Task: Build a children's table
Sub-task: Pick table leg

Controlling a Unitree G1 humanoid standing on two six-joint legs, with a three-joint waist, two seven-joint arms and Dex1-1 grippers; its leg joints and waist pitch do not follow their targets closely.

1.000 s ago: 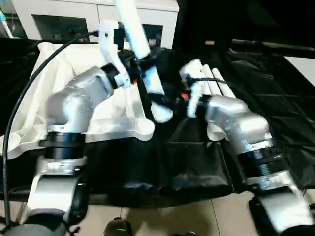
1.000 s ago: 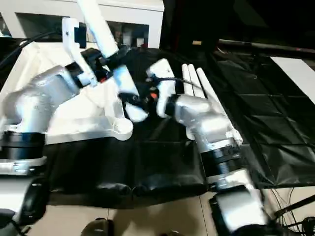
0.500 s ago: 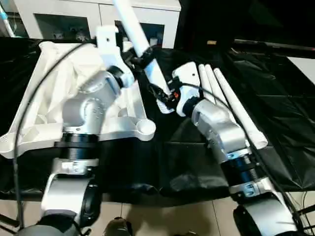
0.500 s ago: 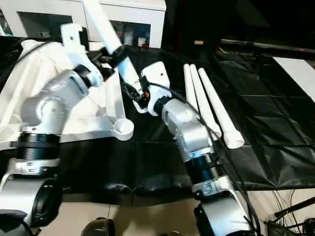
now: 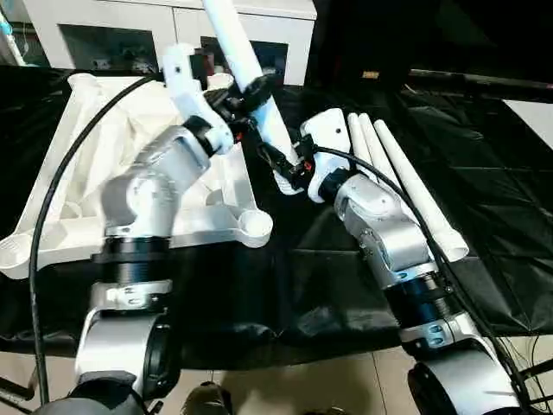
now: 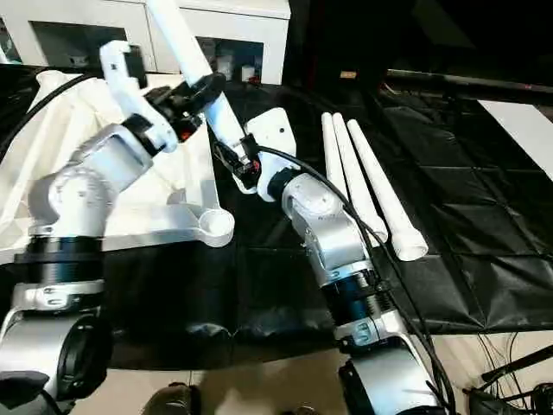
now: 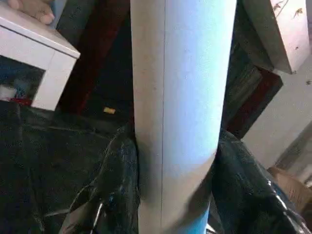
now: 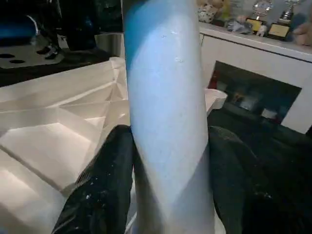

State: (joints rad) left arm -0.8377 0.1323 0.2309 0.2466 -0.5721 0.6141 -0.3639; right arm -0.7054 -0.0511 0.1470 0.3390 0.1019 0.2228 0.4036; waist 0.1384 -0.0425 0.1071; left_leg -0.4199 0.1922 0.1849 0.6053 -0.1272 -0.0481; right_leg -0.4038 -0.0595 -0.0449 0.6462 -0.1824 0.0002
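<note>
Leg point(image 5: 244, 65), a stiff, light, smooth tapered tube held slanting at upper centre, is clamped by left gripper point(image 5: 244, 93) and right gripper point(image 5: 278, 162) above the upturned tabletop point(image 5: 95, 164); a firm 2-handed grip near its thicker lower end is judged best against slipping.

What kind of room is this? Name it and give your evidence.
Probably an indoor lab or demo room: a white cabinet with glass doors, trophies on its top, and a work table draped in black cloth.
</note>
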